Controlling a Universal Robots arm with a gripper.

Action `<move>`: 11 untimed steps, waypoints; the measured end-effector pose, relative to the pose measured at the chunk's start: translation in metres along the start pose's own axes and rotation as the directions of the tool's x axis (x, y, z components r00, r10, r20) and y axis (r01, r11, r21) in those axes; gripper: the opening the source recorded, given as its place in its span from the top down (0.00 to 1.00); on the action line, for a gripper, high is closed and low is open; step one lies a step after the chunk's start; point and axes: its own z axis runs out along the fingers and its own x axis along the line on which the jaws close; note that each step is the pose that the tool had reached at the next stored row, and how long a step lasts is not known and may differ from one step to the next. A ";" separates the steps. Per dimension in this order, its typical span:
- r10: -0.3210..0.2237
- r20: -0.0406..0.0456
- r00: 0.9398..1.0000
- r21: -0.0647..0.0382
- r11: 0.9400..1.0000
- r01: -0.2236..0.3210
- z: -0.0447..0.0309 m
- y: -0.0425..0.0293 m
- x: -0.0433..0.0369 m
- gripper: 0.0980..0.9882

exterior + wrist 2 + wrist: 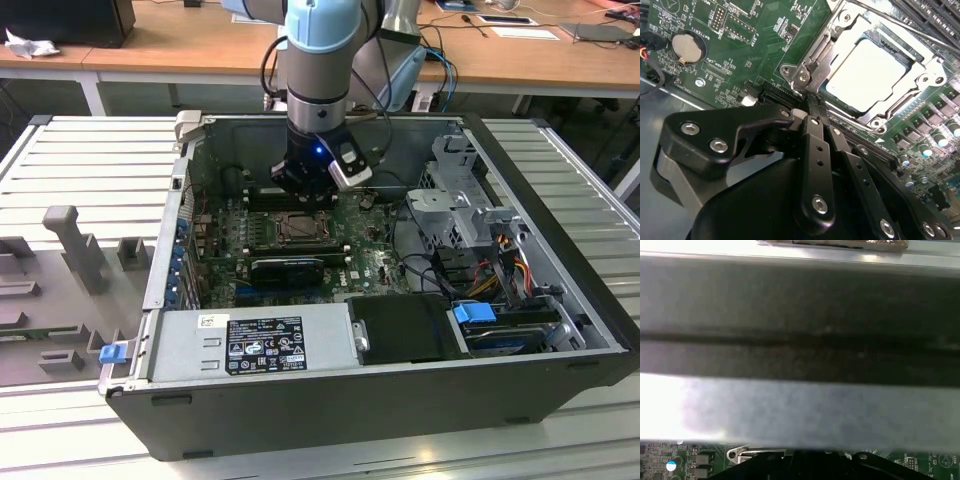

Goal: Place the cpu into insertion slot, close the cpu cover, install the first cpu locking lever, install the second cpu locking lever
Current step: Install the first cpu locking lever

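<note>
The cpu (867, 75) is seated in the insertion slot (917, 60), and the cpu cover (826, 50) is laid down around it, framing its bright top. The pincer (812, 107), its fingers drawn together, is held at the socket's corner beside the lever hinge (801, 75), seemingly for lever work.

Inside the open computer case (560, 330), a black label (265, 345) crowded with white print and certification symbols covers the power supply (320, 340), with a small white sticker (213, 322) beside it; none of the lettering is legible. In the second wrist view, fine white component markings (720, 20) dot the green motherboard (765, 45), also too small to read, and the cpu (867, 75) glares blank white.
</note>
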 end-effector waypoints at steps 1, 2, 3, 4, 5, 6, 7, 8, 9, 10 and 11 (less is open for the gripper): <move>0.000 0.000 1.000 0.000 1.000 0.000 0.0003 -0.0001 0.0000 0.99; 0.000 0.000 1.000 -0.002 1.000 0.000 0.0002 -0.0002 0.0000 0.99; 0.000 0.000 1.000 -0.004 1.000 0.000 0.0003 -0.0001 0.0000 0.99; 0.000 0.001 1.000 -0.005 1.000 0.000 -0.0002 0.0001 -0.0001 0.99; 0.000 0.001 1.000 -0.006 1.000 0.000 -0.0015 0.0004 -0.0002 0.99; 0.000 0.001 1.000 -0.006 1.000 0.000 -0.0036 0.0007 -0.0003 0.99; 0.000 0.001 1.000 -0.006 1.000 0.000 -0.0068 0.0009 -0.0003 0.99; 0.000 0.001 1.000 -0.005 1.000 0.000 -0.0102 0.0012 -0.0004 0.99; 0.000 0.001 1.000 -0.005 1.000 0.000 -0.0143 0.0017 -0.0005 0.99; 0.000 0.001 1.000 -0.005 1.000 0.000 -0.0173 0.0020 -0.0006 0.99; 0.000 0.001 1.000 -0.005 1.000 0.000 -0.0184 0.0021 -0.0006 0.99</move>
